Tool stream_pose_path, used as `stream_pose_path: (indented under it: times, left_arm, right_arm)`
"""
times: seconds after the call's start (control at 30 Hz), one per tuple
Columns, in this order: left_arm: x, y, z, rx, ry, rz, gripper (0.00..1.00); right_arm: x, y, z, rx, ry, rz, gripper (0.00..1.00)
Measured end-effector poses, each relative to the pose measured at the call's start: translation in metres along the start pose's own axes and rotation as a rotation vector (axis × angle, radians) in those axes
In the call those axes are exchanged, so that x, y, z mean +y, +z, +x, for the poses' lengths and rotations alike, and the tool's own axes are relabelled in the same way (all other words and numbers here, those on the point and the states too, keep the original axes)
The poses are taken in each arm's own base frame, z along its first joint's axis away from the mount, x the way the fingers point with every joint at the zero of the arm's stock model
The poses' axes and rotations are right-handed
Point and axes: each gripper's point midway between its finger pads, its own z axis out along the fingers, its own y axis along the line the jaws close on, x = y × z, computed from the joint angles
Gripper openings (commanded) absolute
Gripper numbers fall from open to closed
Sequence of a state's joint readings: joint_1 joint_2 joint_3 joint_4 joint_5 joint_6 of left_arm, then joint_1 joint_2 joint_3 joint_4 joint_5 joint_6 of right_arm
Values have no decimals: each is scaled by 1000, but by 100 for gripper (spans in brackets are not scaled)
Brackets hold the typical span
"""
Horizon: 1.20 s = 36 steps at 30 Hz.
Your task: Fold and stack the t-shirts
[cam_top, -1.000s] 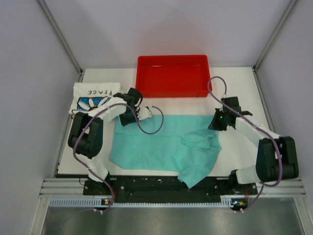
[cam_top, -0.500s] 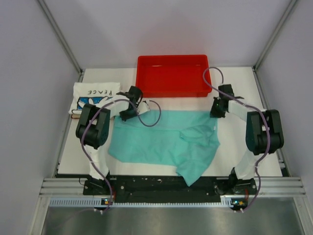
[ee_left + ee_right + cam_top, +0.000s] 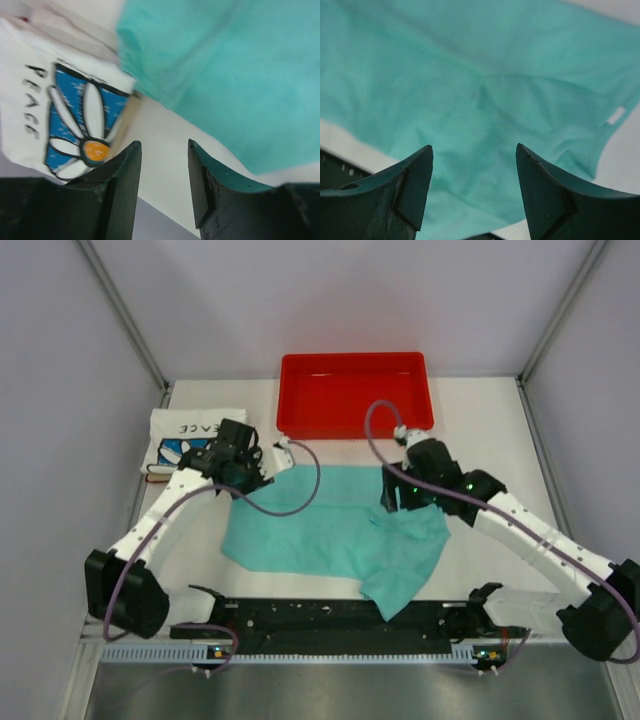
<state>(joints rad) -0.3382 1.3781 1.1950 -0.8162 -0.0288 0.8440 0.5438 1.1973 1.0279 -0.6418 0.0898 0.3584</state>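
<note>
The left gripper (image 3: 252,476) was released, its jaws apart with nothing between them. In the left wrist view bare table (image 3: 165,125) showed through the gap of that gripper (image 3: 163,150). The folded white shirt (image 3: 85,120), with its daisy print and "PEACE" lettering, lay ahead and to one side of the fingers. The teal shirt (image 3: 240,70) lay ahead on the other side. Its edge ran close to the white shirt's corner; whether the two touched could not be told.

The right gripper (image 3: 394,496) was also released, jaws wide and grasping nothing. It hung over the teal shirt (image 3: 470,75), and rumpled cloth filled the view under and beyond the gripper (image 3: 474,150).

From above, the teal shirt (image 3: 320,530) lay spread and creased between the two grippers. One part trailed toward the arm bases. The white shirt (image 3: 175,430) sat just beyond the left gripper, on its outer side. The red tray (image 3: 350,362) stood beyond both grippers.
</note>
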Motion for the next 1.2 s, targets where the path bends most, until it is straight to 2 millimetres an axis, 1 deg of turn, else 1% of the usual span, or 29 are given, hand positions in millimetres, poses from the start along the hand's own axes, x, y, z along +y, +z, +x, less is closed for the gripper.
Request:
stream_pose_path:
  times: [0.07,0.13,0.17,0.23,0.33,0.37,0.43,0.5,0.57,0.67,0.73,0.77,0.87,0.97,1.03,1.07,1.1,1.17,1.2]
  left_arm:
    - [-29,-9,23,24,16,56,47]
    - [-66,-12,51,83,22,159,47]
    - [-80,-12,60,108,21,203,48]
    - [-110,-12,79,148,11,299,50]
    - [-146,-12,101,188,-17,393,54]
    - [-155,-12,108,197,-26,411,55]
    - [-170,-11,117,213,-43,435,56]
    - [-181,-8,122,225,-48,445,56]
    - [-187,-3,123,227,-40,443,56]
    - [-189,7,121,218,-32,416,54]
    - [-187,13,120,210,-36,386,53]
    - [-185,15,119,205,-39,373,52]
    - [-178,22,114,187,-52,333,50]
    - [-171,29,108,168,-61,304,48]
    - [-169,34,106,164,-63,296,44]
    - [-169,37,106,166,-65,295,42]
    - [-171,39,107,172,-66,300,41]
    - [-175,44,111,191,-67,317,40]
    - [-175,44,111,195,-66,319,39]
  right_arm:
    - [41,-19,37,54,-119,-123,69]
    - [67,-33,75,129,-209,-195,69]
    - [73,-38,90,159,-229,-207,69]
    - [81,-47,121,223,-227,-200,70]
    - [86,-57,170,318,-219,-158,72]
    - [88,-60,187,356,-220,-140,72]
    - [91,-65,210,410,-217,-100,72]
    - [92,-68,228,446,-208,-61,73]
    - [93,-73,241,457,-211,-35,75]
    - [97,-78,257,459,-236,-25,77]
    - [99,-73,265,455,-255,-8,80]
    - [97,-68,268,447,-262,10,79]
    - [79,-52,276,427,-284,78,61]
    - [65,-44,277,410,-288,119,44]
    - [59,-38,277,401,-276,135,31]
    - [56,-35,277,397,-271,143,20]
    - [51,-32,276,395,-266,152,12]
    - [46,-29,272,384,-250,157,0]
    - [45,-29,269,379,-240,153,0]
